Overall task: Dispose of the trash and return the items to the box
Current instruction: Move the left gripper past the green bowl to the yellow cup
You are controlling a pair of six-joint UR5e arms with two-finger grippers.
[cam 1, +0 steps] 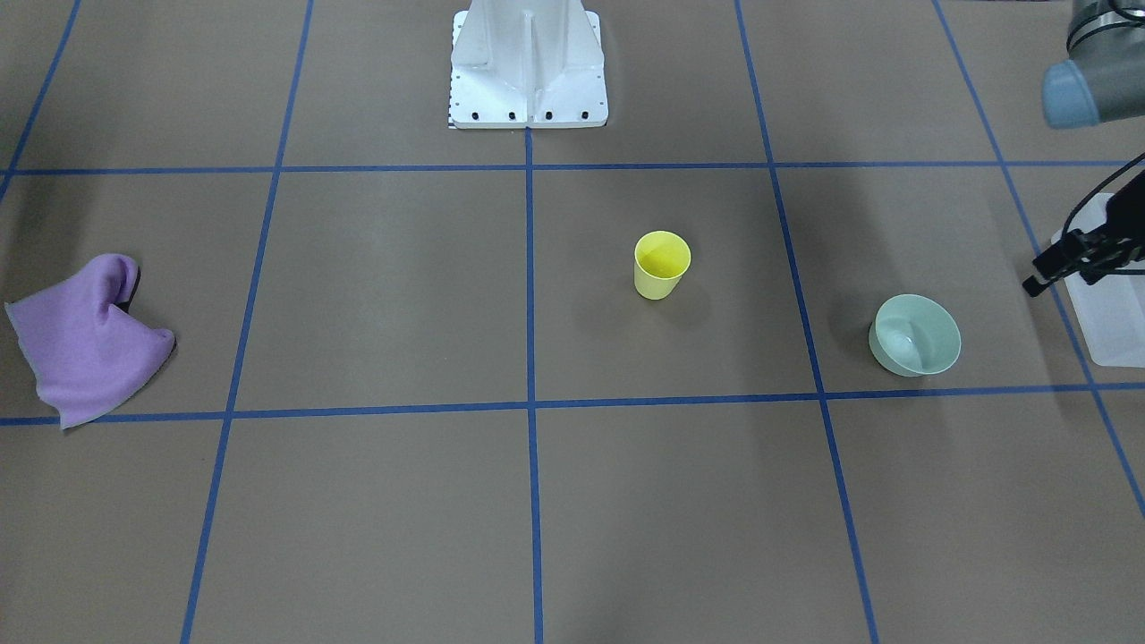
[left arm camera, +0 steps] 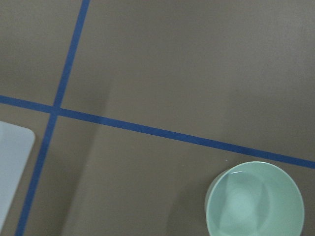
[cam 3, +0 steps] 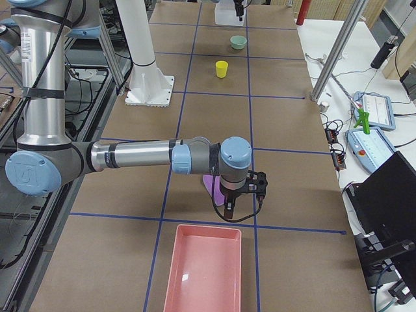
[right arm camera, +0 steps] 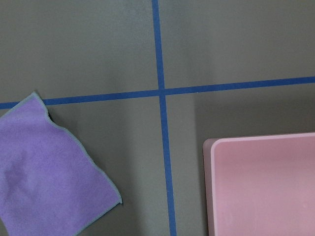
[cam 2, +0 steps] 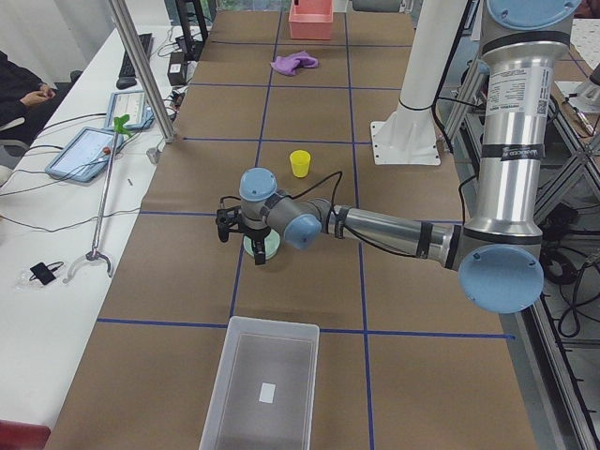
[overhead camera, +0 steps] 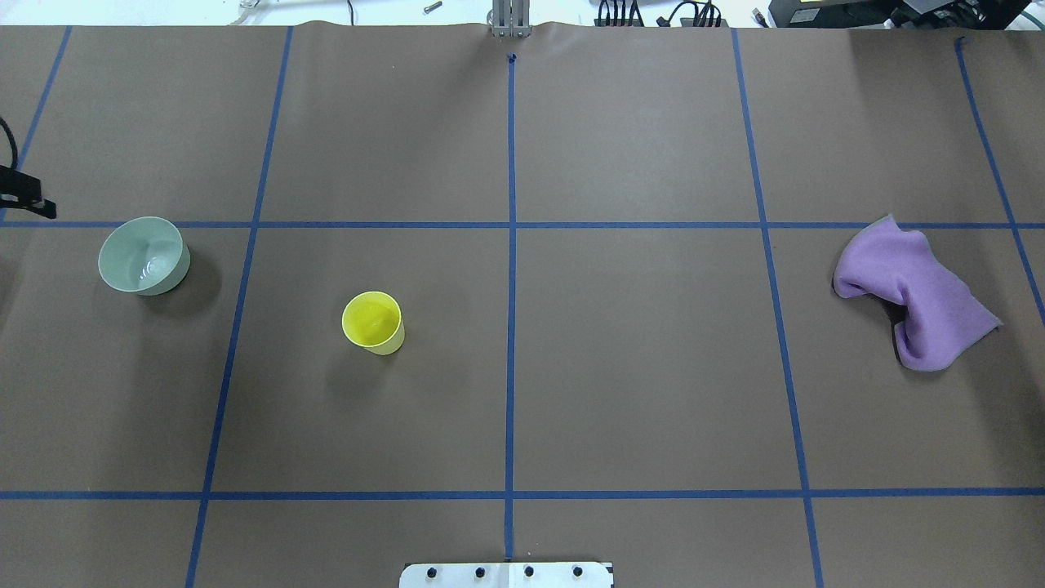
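Observation:
The yellow cup stands upright near the table's middle, also seen in the overhead view. The mint-green bowl stands upright on the robot's left side, and shows in the left wrist view. The frosted-white box sits at the table's left end, apart from the bowl. My left gripper hovers beside and above the bowl, between bowl and box; only part of it shows at the front view's edge, and the gripper is open. My right gripper hovers over the purple cloth; it is open.
A crumpled purple cloth lies on the robot's right side. A pink bin sits at the table's right end, and its corner shows in the right wrist view. The white robot base stands at the table's robot-side edge.

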